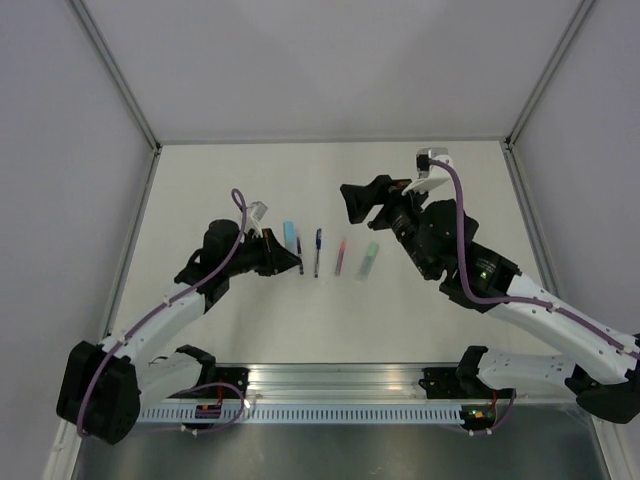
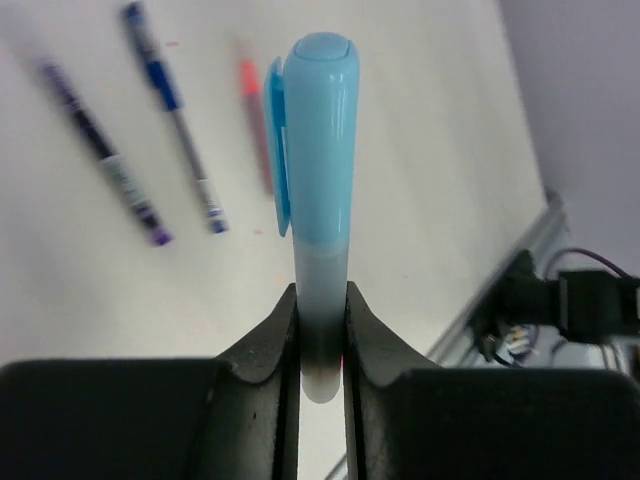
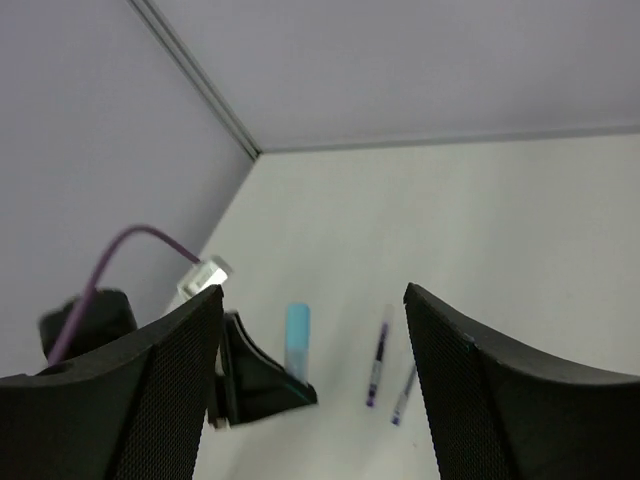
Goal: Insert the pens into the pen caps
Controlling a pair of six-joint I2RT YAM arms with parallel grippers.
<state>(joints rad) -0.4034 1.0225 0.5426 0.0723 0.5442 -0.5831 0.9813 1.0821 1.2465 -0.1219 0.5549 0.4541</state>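
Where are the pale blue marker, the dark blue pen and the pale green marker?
pale blue marker (image 2: 320, 140), left wrist view, its cap.
dark blue pen (image 2: 176, 125), left wrist view, mid-barrel.
pale green marker (image 1: 370, 261), top view, mid-body.

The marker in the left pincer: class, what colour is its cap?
The cap is light blue; the left wrist view shows it best.

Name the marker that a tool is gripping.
The pale blue marker, clamped at its uncapped end in the left tool; the pale green marker lies free on the table.
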